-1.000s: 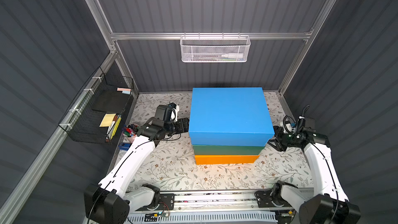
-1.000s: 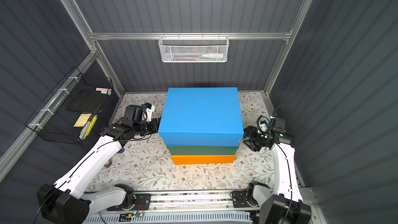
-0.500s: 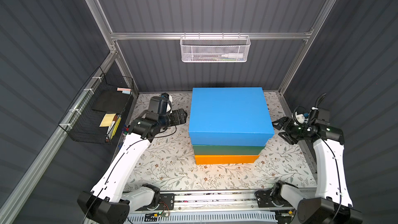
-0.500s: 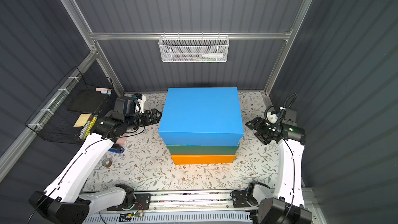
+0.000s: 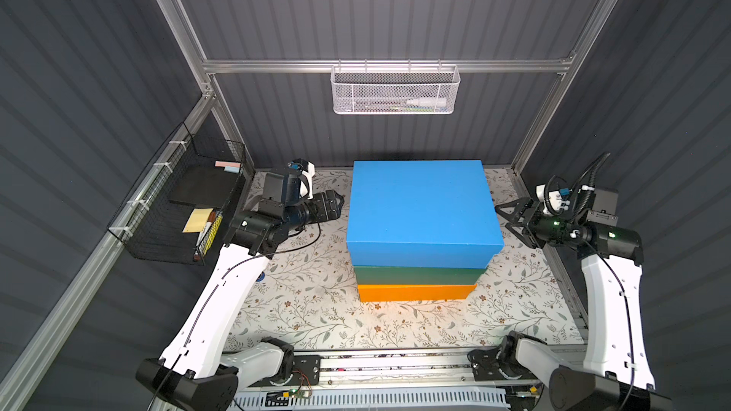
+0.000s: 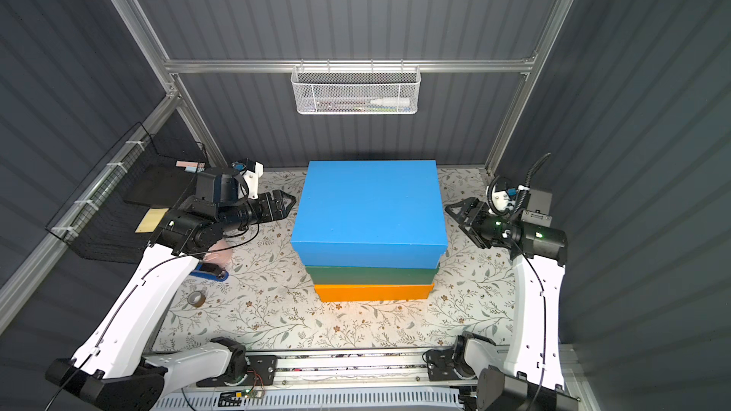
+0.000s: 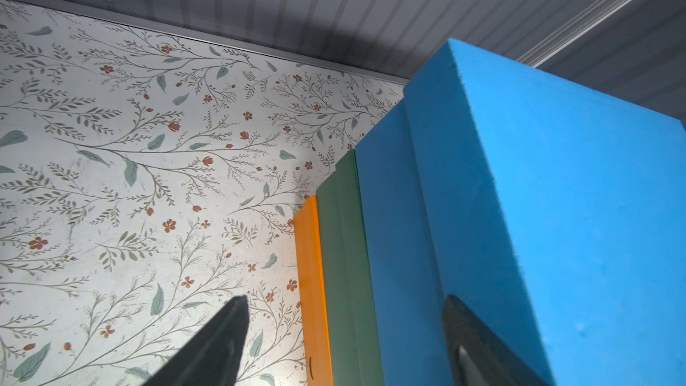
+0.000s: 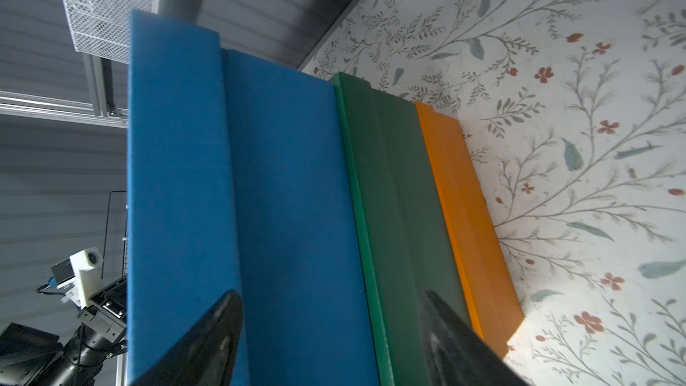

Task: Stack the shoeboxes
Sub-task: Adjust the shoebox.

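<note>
Three shoeboxes stand in one stack mid-table in both top views: the blue shoebox (image 5: 421, 207) (image 6: 368, 207) on top, the dark green shoebox (image 5: 415, 274) under it and the orange shoebox (image 5: 415, 292) at the bottom. My left gripper (image 5: 338, 205) (image 7: 345, 302) hovers open just off the stack's left side, holding nothing. On the opposite side my right gripper (image 5: 504, 217) (image 8: 330, 295) also stands open and apart from the boxes. Both wrist views show the three box ends, blue (image 7: 519, 217), green (image 8: 389, 198) and orange (image 8: 467, 198), beyond the spread fingers.
A white mesh basket (image 5: 395, 90) hangs on the back wall. A black wire rack (image 5: 186, 207) hangs on the left wall. A tape roll (image 6: 196, 298) and a small blue tool (image 6: 211, 270) lie under the left arm. A rail (image 5: 395, 365) runs along the front.
Both grippers have risen and drawn a little outward from the sides of the stack. The three boxes have not moved.
</note>
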